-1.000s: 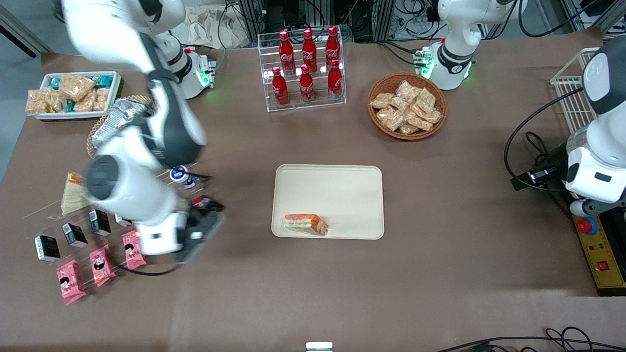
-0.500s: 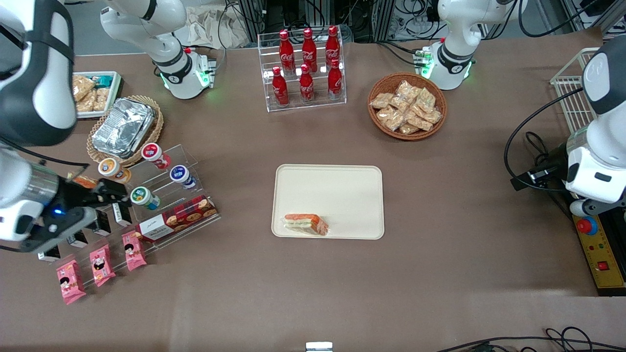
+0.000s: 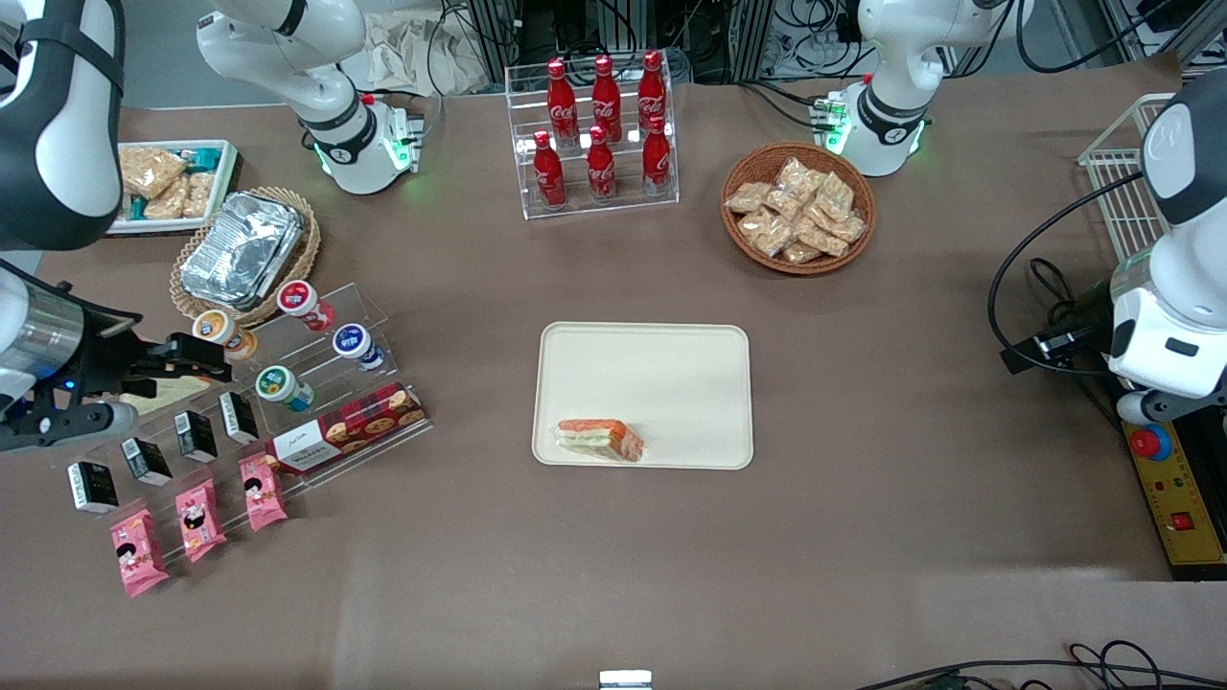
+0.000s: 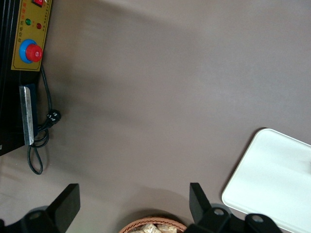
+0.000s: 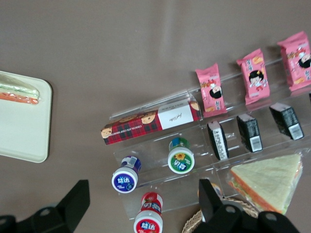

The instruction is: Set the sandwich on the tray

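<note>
The brown cloth-covered table (image 3: 613,537) carries everything, and the landmark on it is the large flat cream-beige rectangular plastic tray (image 3: 661,369) with rounded corners. Well apart from the tray, toward the working arm's end of the table, the clear acrylic stepped display rack (image 3: 316,383) holds small round-lidded cups and a red plaid biscuit box (image 3: 347,428). The right arm's black two-finger gripper (image 3: 196,353) hangs above that rack, fingers spread wide and holding nothing. The clear-wrapped triangular sandwich wedge (image 3: 601,439) with orange-red, white and green filling lies on the tray, at the tray's edge nearest the front camera, so the placing looks done. It is likely light and soft with slippery film; a gentle pinch across the flat bread faces would suit, not the filling edge.
</note>
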Robot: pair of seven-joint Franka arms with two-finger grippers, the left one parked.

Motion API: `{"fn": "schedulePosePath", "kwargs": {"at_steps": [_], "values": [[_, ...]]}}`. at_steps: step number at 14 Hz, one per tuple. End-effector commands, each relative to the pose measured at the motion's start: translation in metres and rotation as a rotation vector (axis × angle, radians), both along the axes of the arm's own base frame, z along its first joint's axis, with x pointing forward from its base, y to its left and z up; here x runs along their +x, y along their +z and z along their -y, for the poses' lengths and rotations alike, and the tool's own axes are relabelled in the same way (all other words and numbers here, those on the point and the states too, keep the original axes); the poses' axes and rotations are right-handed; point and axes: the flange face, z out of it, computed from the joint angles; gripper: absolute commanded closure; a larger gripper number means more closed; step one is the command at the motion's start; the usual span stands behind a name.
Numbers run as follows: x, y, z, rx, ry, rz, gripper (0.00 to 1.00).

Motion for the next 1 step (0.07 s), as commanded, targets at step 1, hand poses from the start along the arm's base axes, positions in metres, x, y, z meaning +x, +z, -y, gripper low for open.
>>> {"fn": "schedulePosePath", "kwargs": {"at_steps": [1], "values": [[0.0008,-0.0076,0.0049,-0.01,-0.035,-0.014,0.0]]}}
